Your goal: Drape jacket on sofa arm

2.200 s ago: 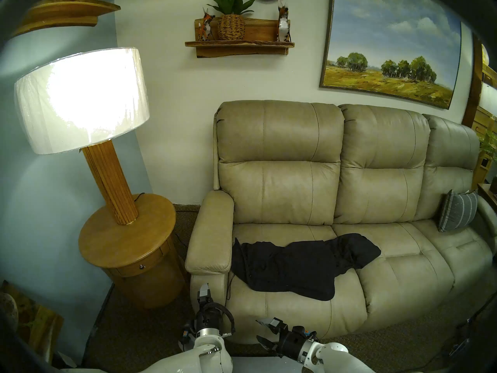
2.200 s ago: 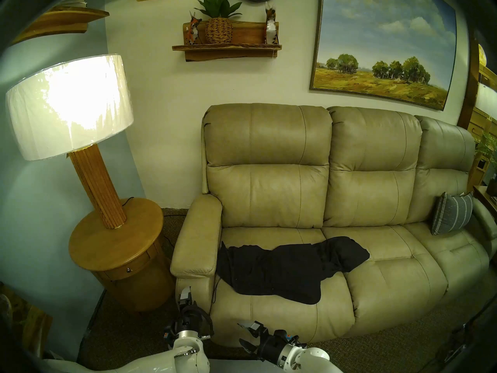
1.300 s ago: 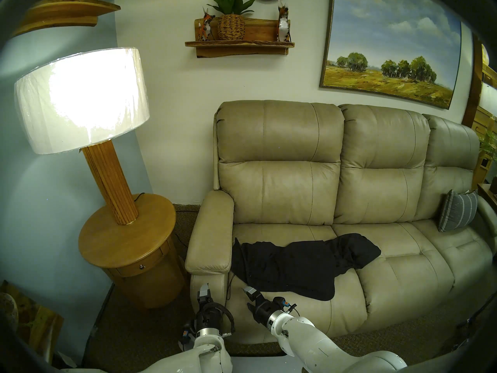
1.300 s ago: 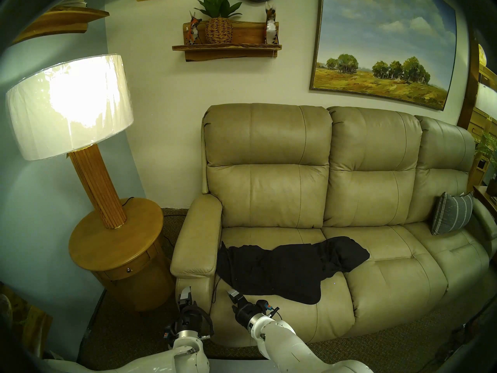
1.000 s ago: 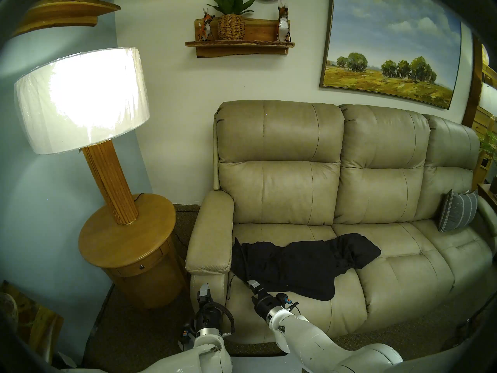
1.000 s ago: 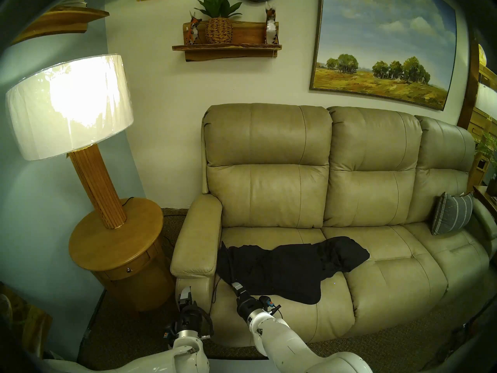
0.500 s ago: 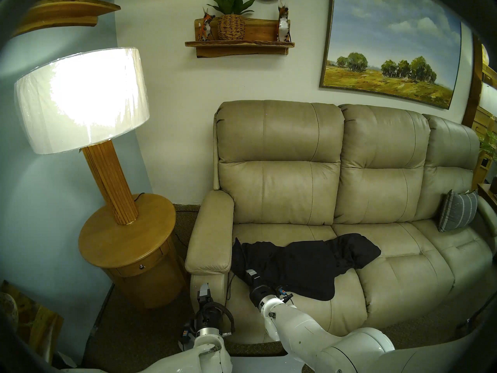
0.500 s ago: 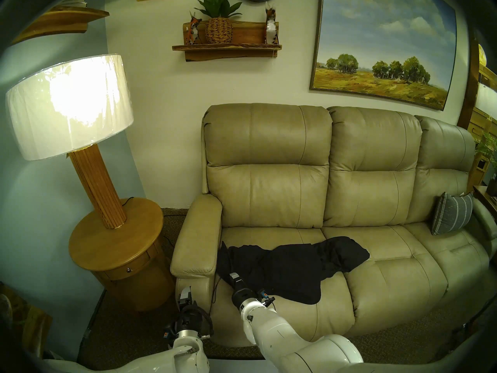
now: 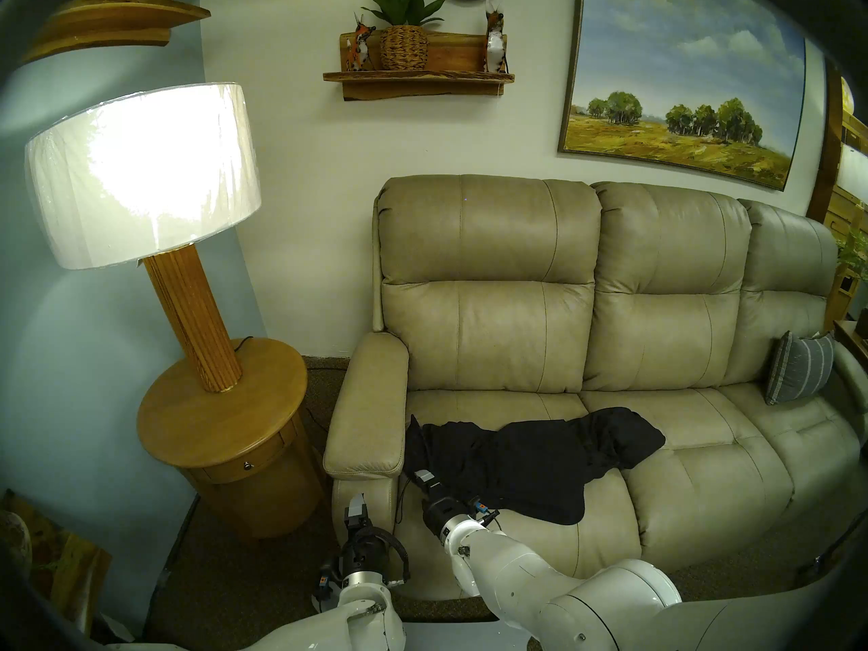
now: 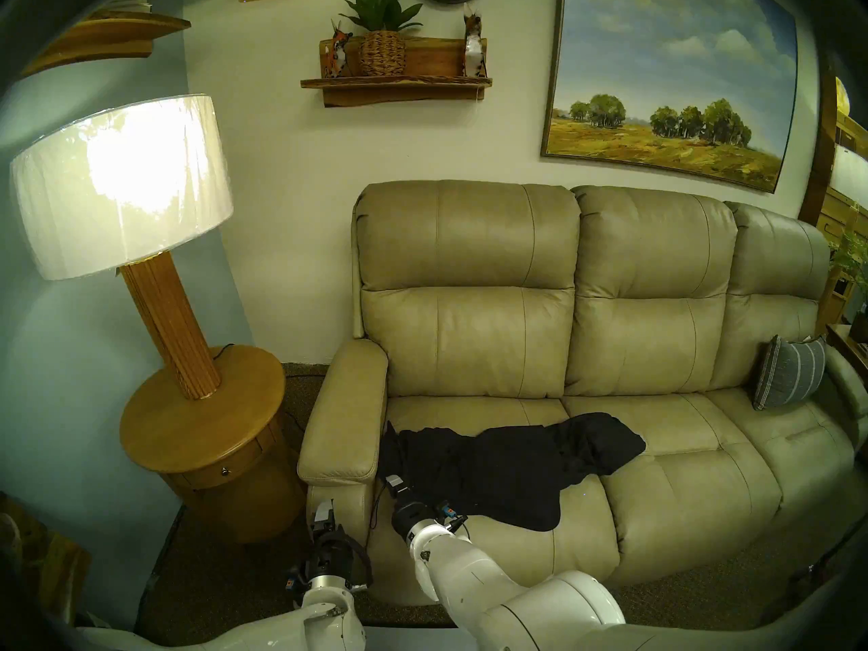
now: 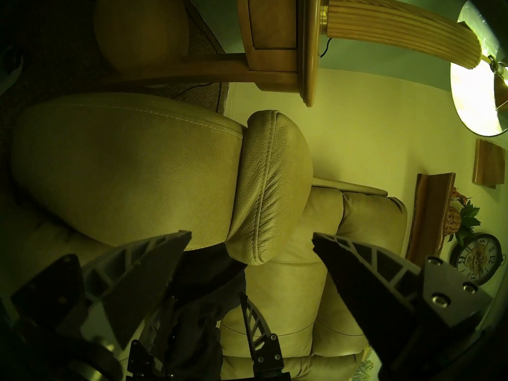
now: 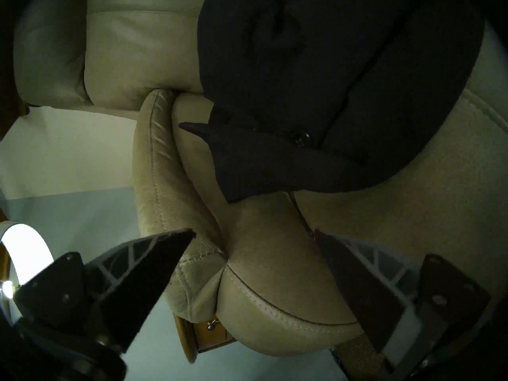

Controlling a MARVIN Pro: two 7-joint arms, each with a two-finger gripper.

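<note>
Right now the jacket (image 9: 526, 462) lies flat on the seat, at three o'clock from the sofa arm (image 9: 371, 415). Spread wide and empty, the right gripper (image 12: 255, 234) noses toward its near corner, presumably to pinch it; the left gripper (image 11: 251, 237) waits agape, holding nothing.

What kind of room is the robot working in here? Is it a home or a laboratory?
It looks like a home living room, or a set made to look like one. A beige leather sofa stands against the wall, a lit lamp stands on a round wooden side table, and a landscape painting hangs above.
</note>
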